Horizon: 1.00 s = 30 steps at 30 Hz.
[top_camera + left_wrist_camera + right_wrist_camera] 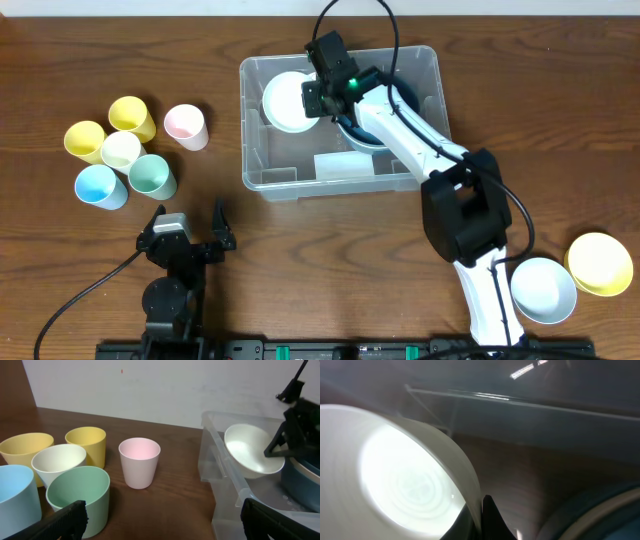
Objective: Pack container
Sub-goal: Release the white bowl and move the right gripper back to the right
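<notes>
Back of the large clear plastic bin [300, 188] is crowded! A round white bowl [288, 100] sits tilted at back left, pinched by the right gripper [318, 97], and that arm lies over the dark blue bowl [300, 482] at back right. The bin's front floor is open. A bare lane of wooden table [220, 60] runs between bin and pink plastic cup [186, 127], with five pastel cups [122, 150] bunched beyond.
</notes>
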Each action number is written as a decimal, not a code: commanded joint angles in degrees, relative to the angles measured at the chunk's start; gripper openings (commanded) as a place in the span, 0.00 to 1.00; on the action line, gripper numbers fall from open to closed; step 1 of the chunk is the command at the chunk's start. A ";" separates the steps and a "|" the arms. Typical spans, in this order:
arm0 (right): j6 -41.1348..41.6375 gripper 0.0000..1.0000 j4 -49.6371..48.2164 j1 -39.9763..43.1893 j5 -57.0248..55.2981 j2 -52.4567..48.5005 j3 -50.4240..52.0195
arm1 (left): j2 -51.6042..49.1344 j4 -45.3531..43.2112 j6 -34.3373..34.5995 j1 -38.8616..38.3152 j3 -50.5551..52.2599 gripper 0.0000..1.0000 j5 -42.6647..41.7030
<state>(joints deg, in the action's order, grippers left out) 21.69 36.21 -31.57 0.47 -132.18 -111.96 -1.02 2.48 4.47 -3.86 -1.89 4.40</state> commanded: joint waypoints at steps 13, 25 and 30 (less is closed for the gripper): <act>-0.63 0.29 -0.70 -0.42 0.22 -0.26 -0.87 | -0.02 1.31 -0.15 0.20 1.66 0.98 0.07; -4.59 0.65 15.34 -1.92 1.53 2.73 -17.07 | -0.02 1.31 -0.15 0.20 1.66 0.98 0.07; -4.44 0.93 27.87 -1.99 1.51 5.90 -24.85 | -0.02 1.31 -0.15 0.20 1.66 0.98 0.07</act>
<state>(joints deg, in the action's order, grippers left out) 18.06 61.23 -33.04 1.83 -130.65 -132.84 -1.02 2.46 4.47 -3.84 -1.89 4.40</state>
